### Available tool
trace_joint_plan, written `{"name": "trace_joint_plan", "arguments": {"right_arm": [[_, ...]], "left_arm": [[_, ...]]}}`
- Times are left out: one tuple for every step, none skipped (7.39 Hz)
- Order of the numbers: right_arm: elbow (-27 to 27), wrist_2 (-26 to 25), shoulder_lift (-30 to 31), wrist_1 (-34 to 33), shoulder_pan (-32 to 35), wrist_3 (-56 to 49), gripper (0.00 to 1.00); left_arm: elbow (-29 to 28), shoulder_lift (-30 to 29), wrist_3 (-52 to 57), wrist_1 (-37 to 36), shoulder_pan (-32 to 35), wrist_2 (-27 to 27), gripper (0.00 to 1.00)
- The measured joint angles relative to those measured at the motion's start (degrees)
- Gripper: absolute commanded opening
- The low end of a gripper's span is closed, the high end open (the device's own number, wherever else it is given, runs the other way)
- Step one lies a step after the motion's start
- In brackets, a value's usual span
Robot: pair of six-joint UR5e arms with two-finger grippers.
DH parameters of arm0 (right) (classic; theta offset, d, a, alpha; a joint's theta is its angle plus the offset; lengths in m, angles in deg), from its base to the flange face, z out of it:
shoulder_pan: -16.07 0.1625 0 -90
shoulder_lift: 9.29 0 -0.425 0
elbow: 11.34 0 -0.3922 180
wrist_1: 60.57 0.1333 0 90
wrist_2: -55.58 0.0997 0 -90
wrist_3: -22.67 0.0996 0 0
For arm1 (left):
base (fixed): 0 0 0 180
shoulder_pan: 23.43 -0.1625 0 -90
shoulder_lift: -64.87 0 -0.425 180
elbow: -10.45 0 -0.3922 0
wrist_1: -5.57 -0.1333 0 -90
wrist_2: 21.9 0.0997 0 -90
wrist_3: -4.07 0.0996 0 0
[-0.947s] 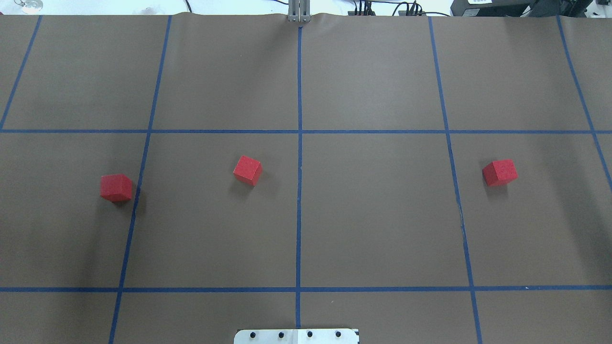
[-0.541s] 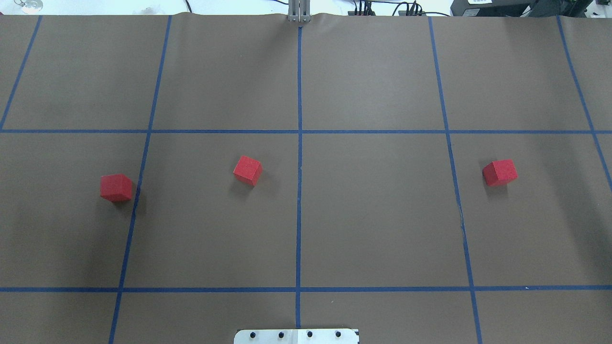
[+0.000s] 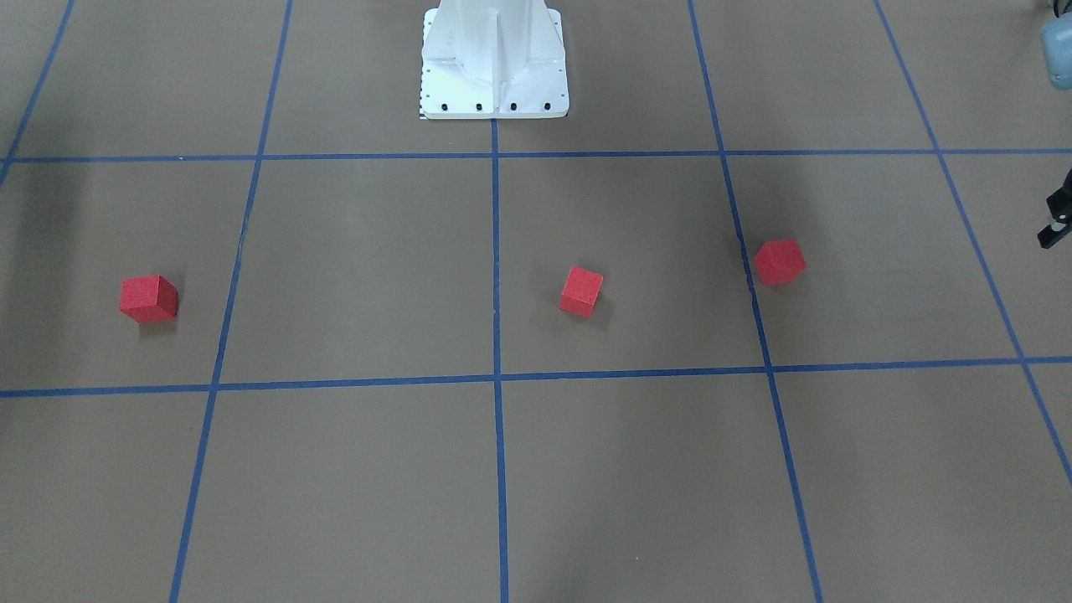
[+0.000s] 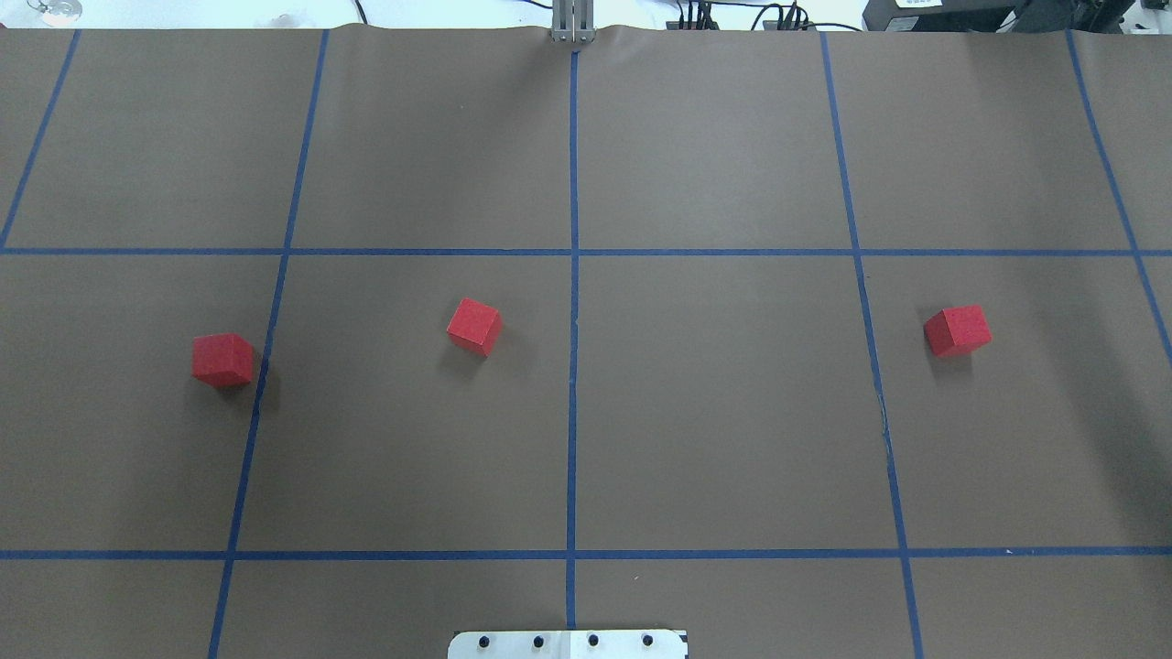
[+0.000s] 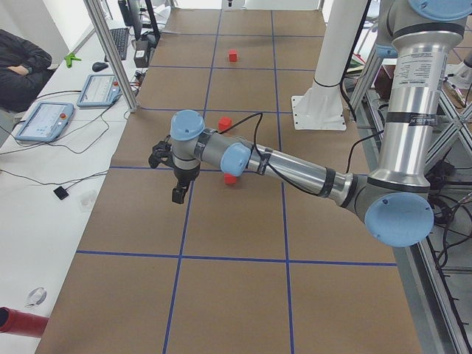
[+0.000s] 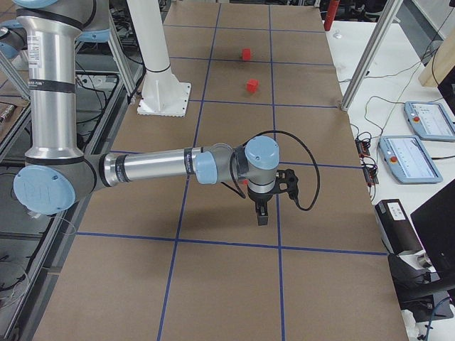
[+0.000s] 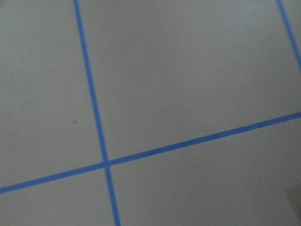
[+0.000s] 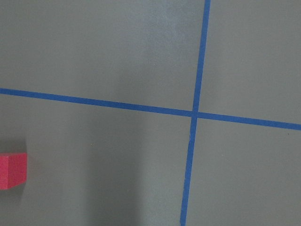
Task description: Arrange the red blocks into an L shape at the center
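Three red blocks lie apart on the brown gridded floor in the overhead view: a left one, a middle one and a right one. The centre tape crossing is bare. No gripper shows overhead. My left gripper hangs over the floor's left end, fingers down, away from the blocks; only a black sliver of it shows in the front view. My right gripper hangs over the right end. I cannot tell whether either is open. The right wrist view shows one block at its left edge.
The white robot base stands at the near edge, on the middle tape line. A metal post stands at the far edge. Beyond that edge a white bench holds tablets, and a person sits there.
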Motion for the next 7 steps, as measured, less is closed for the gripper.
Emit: {"name": "trace_joint_plan", "arguments": {"right_arm": [[0.44, 0.09, 0.14, 1.35, -0.19, 0.02, 0.99], [0.75, 0.10, 0.20, 1.98, -0.65, -0.01, 0.99], [0.89, 0.12, 0.22, 2.20, -1.18, 0.01, 0.99], [0.93, 0.21, 0.24, 2.23, -1.53, 0.09, 0.99], [0.95, 0.35, 0.24, 2.15, -1.74, 0.12, 0.99], [0.96, 0.41, 0.24, 2.00, -1.90, 0.14, 0.99], [1.03, 0.43, 0.23, 1.84, -2.01, 0.14, 0.99]], "left_arm": [[0.47, -2.81, -8.86, -0.02, -3.95, 0.22, 1.00], [0.65, -6.57, -19.20, -0.02, -8.76, 1.45, 1.00], [0.67, -10.80, -29.62, -0.04, -14.59, 4.39, 1.00], [0.65, -14.29, -37.19, 0.00, -20.59, 7.96, 1.00], [0.62, -17.47, -41.44, 0.41, -27.14, 12.27, 1.00], [0.54, -19.98, -42.85, 1.24, -32.53, 15.99, 1.00], [0.24, -22.17, -43.32, 2.31, -37.21, 19.20, 0.99]]}}
